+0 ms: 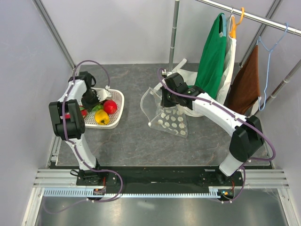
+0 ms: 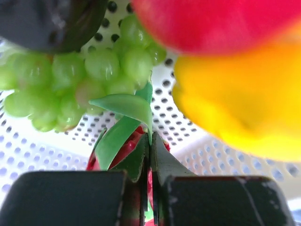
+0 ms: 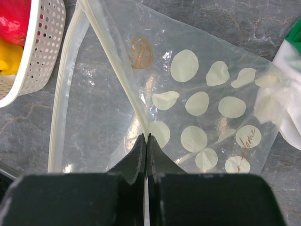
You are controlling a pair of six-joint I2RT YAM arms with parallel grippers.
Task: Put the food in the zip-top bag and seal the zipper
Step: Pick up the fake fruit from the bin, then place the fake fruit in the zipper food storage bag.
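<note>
The food lies in a white perforated basket point(image 1: 118, 101): a red fruit with green tips point(image 2: 128, 147), a green grape bunch point(image 2: 70, 80), a yellow-orange pepper point(image 1: 101, 117) and a round red fruit point(image 1: 110, 106). My left gripper point(image 1: 88, 102) is down in the basket. In the left wrist view my left gripper point(image 2: 150, 141) is shut on a green leaf tip of the red fruit. The clear dotted zip-top bag point(image 1: 173, 121) stands mid-table with its mouth held up. My right gripper point(image 3: 147, 137) is shut on its pale zipper strip point(image 3: 120, 70).
A clothes rail at the back right carries a green garment point(image 1: 212, 56) and a brown one point(image 1: 245, 84) on hangers. A white cloth point(image 1: 188, 70) lies behind the bag. Grey walls close in the left and back sides.
</note>
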